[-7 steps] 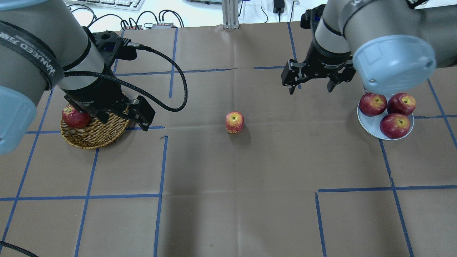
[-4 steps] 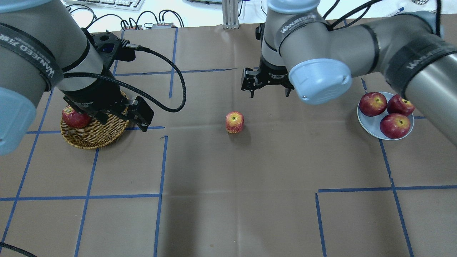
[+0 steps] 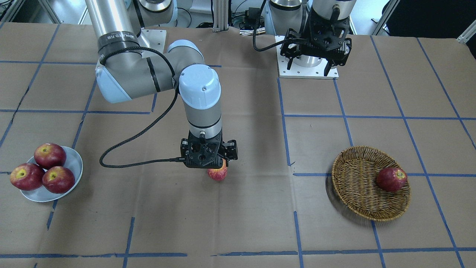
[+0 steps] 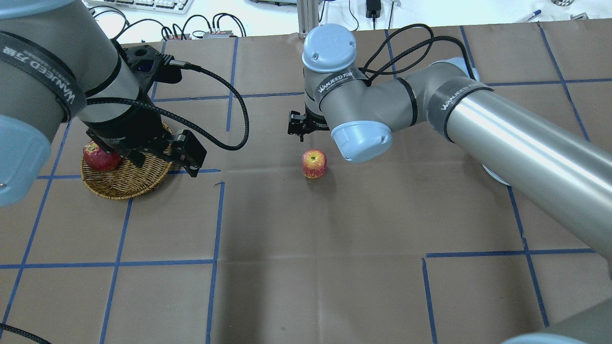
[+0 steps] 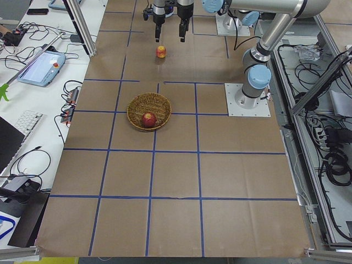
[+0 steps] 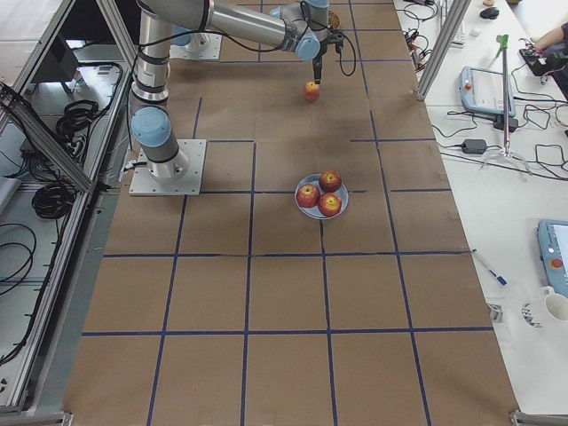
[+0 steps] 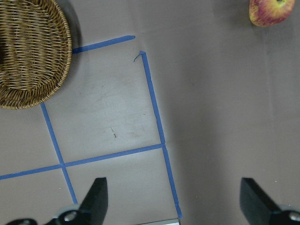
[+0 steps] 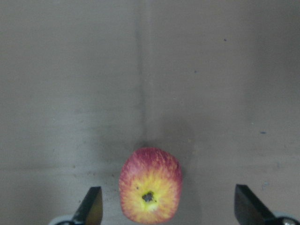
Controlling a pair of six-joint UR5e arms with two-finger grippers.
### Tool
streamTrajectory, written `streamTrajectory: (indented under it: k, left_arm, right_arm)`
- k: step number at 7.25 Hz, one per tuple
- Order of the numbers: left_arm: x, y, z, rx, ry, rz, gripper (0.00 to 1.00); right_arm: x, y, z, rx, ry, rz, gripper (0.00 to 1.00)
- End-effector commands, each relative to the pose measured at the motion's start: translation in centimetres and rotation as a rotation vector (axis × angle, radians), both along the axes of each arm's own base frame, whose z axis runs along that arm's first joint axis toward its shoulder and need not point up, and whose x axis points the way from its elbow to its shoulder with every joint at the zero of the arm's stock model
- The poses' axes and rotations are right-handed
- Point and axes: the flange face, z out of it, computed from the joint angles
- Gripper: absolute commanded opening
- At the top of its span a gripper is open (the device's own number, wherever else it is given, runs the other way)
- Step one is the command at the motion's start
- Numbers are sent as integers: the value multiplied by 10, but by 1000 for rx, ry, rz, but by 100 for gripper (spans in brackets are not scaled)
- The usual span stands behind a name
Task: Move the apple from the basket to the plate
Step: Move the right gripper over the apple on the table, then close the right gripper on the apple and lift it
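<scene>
My right jaws hang released and spread over the streaked apple, which lies on the bare bench between basket and plate, at 6 o'clock in my wrist view, offset toward 9 o'clock; risk: uneven closing could roll it away; left jaws released too.

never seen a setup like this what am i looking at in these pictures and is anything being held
These are two robot arms at a paper-covered table, each ending in a two-fingered pincer. Two pictures look down from behind and in front of the robot, two from the table's ends, two from cameras on the wrists. The right pincer hangs open over a pinkish-yellow apple standing on the table; the left pincer is open too, raised. A wicker basket holds one dark red apple; a white plate carries three dark apples. Nothing is held.
</scene>
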Motion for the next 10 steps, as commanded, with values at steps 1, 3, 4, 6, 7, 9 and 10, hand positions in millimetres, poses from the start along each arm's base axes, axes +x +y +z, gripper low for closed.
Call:
streamTrajectory:
  k: [1, 3, 4, 6, 7, 9, 10]
  left_arm:
    - [0, 0, 0, 1, 0, 0, 99]
    - [-1, 0, -3, 10, 2, -1, 99]
    - [-1, -2, -5, 14, 5, 2, 99]
    - [-1, -2, -3, 9, 6, 0, 99]
    - [-2, -3, -4, 8, 7, 2, 99]
    - [-2, -3, -4, 8, 9, 2, 99]
    - [-2, -4, -5, 11, 10, 7, 99]
  right_arm:
    - [18, -4, -48, -1, 1, 13, 100]
    - [20, -2, -68, 19, 12, 25, 100]
    - [19, 2, -76, 35, 17, 33, 100]
    - [12, 12, -90, 68, 29, 30, 97]
    - [13, 10, -87, 61, 28, 30, 80]
    - [11, 6, -83, 53, 21, 24, 71]
    - [8, 4, -78, 46, 18, 20, 67]
